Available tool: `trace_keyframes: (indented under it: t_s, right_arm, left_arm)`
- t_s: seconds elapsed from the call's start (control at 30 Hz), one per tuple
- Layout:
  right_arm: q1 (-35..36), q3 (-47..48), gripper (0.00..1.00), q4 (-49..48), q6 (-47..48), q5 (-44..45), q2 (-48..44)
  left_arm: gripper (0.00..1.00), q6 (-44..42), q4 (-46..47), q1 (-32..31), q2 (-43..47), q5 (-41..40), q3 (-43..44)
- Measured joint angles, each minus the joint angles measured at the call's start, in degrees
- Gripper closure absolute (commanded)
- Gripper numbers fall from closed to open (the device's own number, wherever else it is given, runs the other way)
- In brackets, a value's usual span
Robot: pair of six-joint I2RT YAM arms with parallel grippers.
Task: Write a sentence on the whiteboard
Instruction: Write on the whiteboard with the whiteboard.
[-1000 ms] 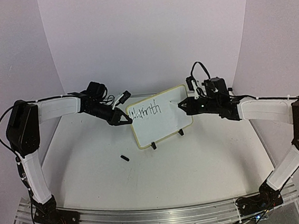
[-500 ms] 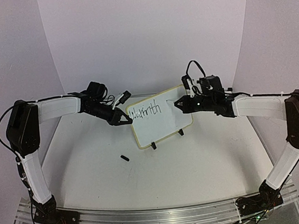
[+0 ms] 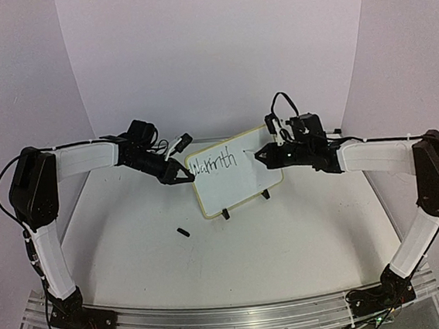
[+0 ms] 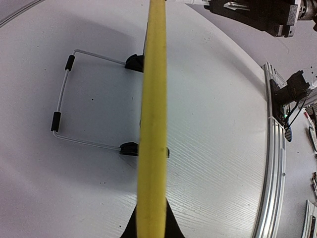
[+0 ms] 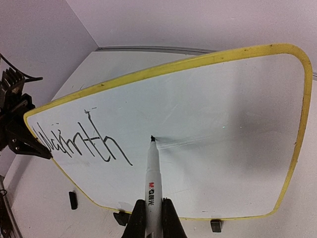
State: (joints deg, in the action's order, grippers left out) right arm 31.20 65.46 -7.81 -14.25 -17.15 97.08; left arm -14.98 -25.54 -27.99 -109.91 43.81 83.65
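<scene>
Yellow-rimmed, at frame centre: rectangular whiteboard (image 3: 241, 184), left edge clamped by left gripper (image 3: 182, 175) — white marker pen (image 5: 153, 171), pinched in right gripper (image 3: 265, 155), is aimed leftward, tip just right of black handwritten "Warmth" (image 5: 81, 142).

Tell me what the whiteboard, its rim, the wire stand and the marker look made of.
The whiteboard: smooth glossy coated face, faint sheen. Its rim: likely plastic, matte yellow, speckled. The wire stand: thin bent metal wire, probably white-coated. The marker: white plastic barrel, printed logo.
</scene>
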Motion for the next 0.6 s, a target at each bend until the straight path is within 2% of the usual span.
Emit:
trace_keyframes:
  t_s: [0.6]
  right_arm:
    - [0.0,-4.0,1.00,0.2,-1.1,-0.2,-1.4]
  left_arm:
    - [1.00,0.0,0.0,0.0,0.0,0.0,0.0]
